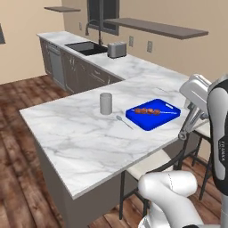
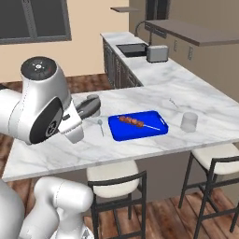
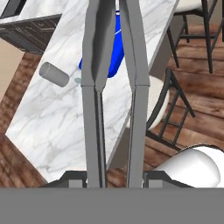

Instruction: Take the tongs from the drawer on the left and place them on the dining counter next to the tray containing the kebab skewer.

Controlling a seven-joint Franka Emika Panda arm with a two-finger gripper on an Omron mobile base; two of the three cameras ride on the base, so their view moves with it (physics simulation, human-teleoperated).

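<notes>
The slim grey tongs (image 3: 96, 65) run up the middle of the hand view, two long arms side by side, with my gripper (image 3: 113, 177) shut on them near the bottom. They point toward the blue tray (image 3: 114, 57) on the dining counter (image 3: 52, 118). From the left base view, the tongs (image 1: 189, 124) hang below my hand, just off the counter's near-right edge and right of the tray (image 1: 149, 124). The kebab skewer (image 1: 149, 111) lies in the tray. It also shows from the right (image 2: 132, 122) in the tray (image 2: 140, 134). The drawer is out of view.
A grey cup (image 1: 106, 103) and a spoon (image 1: 124, 121) sit left of the tray; a pale cup (image 2: 189, 122) stands on its other side. Stools (image 2: 114, 175) (image 2: 217, 154) line the counter's near edge. A toaster (image 1: 116, 50) and sink are on the far worktop.
</notes>
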